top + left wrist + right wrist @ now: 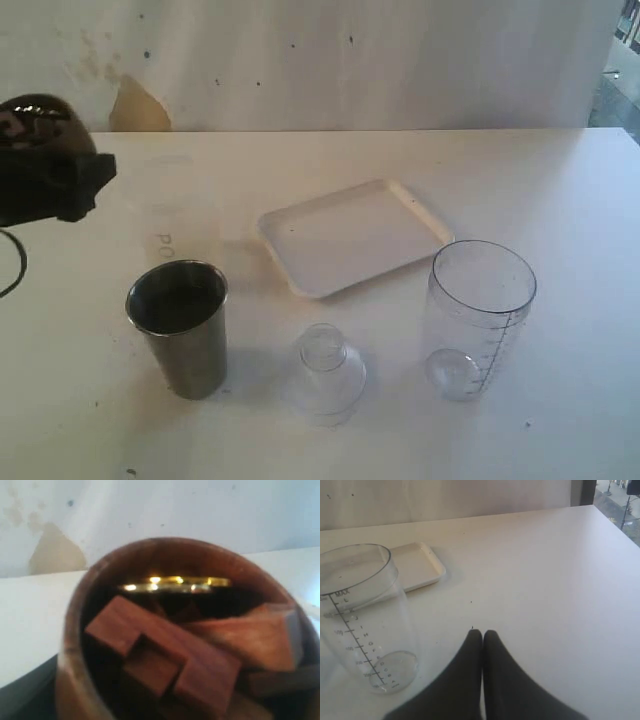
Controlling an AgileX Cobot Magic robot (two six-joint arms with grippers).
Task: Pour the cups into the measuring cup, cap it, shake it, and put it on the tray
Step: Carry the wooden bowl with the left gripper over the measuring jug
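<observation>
Vessels on the matte white bench (560,200), with one cup lifted.
The left pincer (55,180) grips the small rounded brown cup (165,550), holding reddish wooden blocks (165,655), off the bench at its left edge. The right pincer (482,640) is closed and empty beside the clear graduated measuring cup (478,315). A tapered steel tumbler (178,325), a clear domed lid (327,370) and the flat white tray (352,235) stand apart.

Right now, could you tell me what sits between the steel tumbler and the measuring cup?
Only the small clear lid stands there, shown in the exterior view.
</observation>
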